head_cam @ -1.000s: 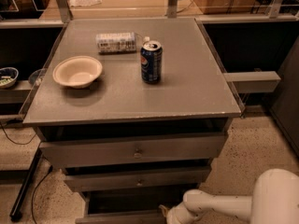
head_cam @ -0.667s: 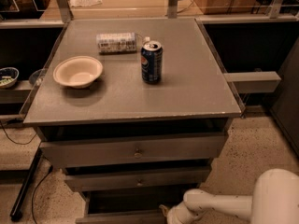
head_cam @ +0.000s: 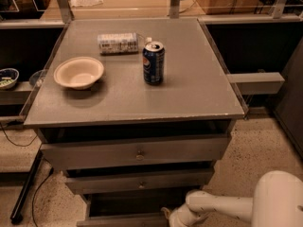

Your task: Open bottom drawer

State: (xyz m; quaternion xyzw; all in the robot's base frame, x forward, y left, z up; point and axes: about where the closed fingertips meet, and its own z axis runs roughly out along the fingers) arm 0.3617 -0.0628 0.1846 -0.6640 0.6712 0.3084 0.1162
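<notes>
Cabinet (head_cam: 33,122), 3 grey drawer fronts stacked under a flat top.

- Top drawer (head_cam: 94,156): tallest front, small knob at centre. Flush.
- Middle drawer (head_cam: 180,178): mid-sized front, also with a centre knob. Looks flush.
- Bottom drawer (head_cam: 118,220): slimmest front, at the very bottom edge of the view. It sits forward of the middle front with a dark opening above it, so I judge it partly open. Its knob is not visible.

Gripper (head_cam: 166,215): low, at the right end of the bottom drawer front, touching it or just beside it. The white arm (head_cam: 218,206) reaches in nearly level from the lower right, presumably so it can work at floor height and draw the front straight outward. Cannot tell whether the gripper is closed on anything.

On top, well apart from the work: paper bowl (head_cam: 78,72) at left, upright blue soda can (head_cam: 153,63) near centre, and a packet (head_cam: 118,42) lying on its side behind them. A level pull on the lowest drawer should leave all 3 undisturbed, though the can is the likeliest to tip if the cabinet is jolted.
</notes>
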